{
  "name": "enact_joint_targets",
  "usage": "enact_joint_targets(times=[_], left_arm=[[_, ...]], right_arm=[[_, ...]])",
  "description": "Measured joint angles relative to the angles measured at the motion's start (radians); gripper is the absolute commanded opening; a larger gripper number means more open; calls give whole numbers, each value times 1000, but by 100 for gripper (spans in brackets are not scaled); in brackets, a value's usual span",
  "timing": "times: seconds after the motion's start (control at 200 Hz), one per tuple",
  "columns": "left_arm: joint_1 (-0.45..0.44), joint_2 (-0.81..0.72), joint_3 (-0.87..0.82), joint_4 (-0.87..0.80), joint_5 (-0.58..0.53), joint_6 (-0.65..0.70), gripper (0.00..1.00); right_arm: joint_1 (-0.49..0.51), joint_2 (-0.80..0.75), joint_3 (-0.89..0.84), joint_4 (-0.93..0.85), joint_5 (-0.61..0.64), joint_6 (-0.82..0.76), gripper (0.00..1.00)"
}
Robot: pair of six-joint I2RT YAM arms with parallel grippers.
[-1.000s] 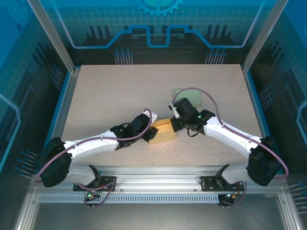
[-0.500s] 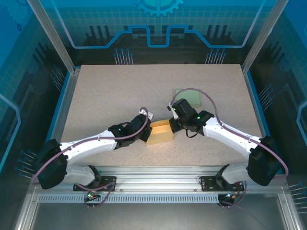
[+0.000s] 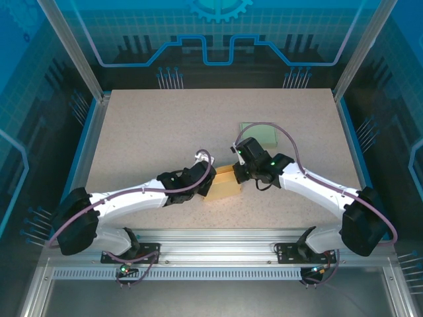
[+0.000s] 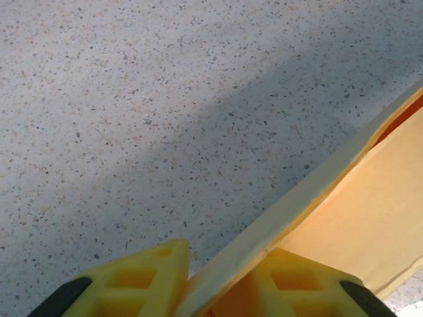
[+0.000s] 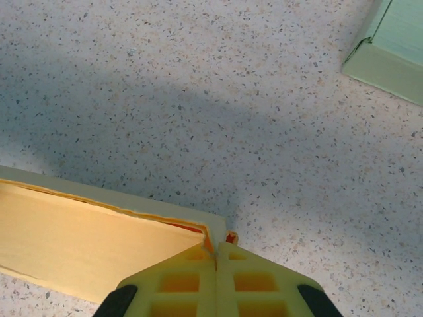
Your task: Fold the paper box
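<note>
Fingers of our left hand (image 4: 225,257) stood part open around one wall of the paper box (image 3: 223,185); our right hand (image 5: 217,254), pressed together, sat at its opposite corner, perhaps nipping it. The box was held above the surface (image 3: 152,132) between them. Next, we judged, that wall needed creasing inward.

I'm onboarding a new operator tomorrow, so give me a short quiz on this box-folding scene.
1. True or false: the left claw has a wall of the paper box between its fingers.
2. Which lies on the table beyond the right claw? A: pale green box; B: red cup; C: scissors.
3. Fill in: the right claw's fingers are pressed ___ at the paper box's corner.
Key: 1 true; 2 A; 3 shut.
</note>
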Motion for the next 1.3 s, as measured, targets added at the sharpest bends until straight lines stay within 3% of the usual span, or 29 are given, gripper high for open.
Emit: enact_joint_targets(times=[0.17, 0.435, 0.625, 0.941, 1.296], left_arm=[[-20, 5, 3, -5, -40, -43, 40], [-26, -46, -12, 6, -56, -71, 38], [-41, -52, -34, 32, -89, -69, 29], [-61, -49, -140, 279, -128, 8, 26], [-61, 71, -124, 490, -192, 95, 28]], right_arm=[[5, -5, -16, 28, 3, 12, 1], [40, -31, -62, 85, 29, 43, 0], [65, -52, -109, 139, 84, 68, 0], [90, -129, -219, 249, 207, 97, 0], [92, -166, -305, 377, 348, 104, 0]])
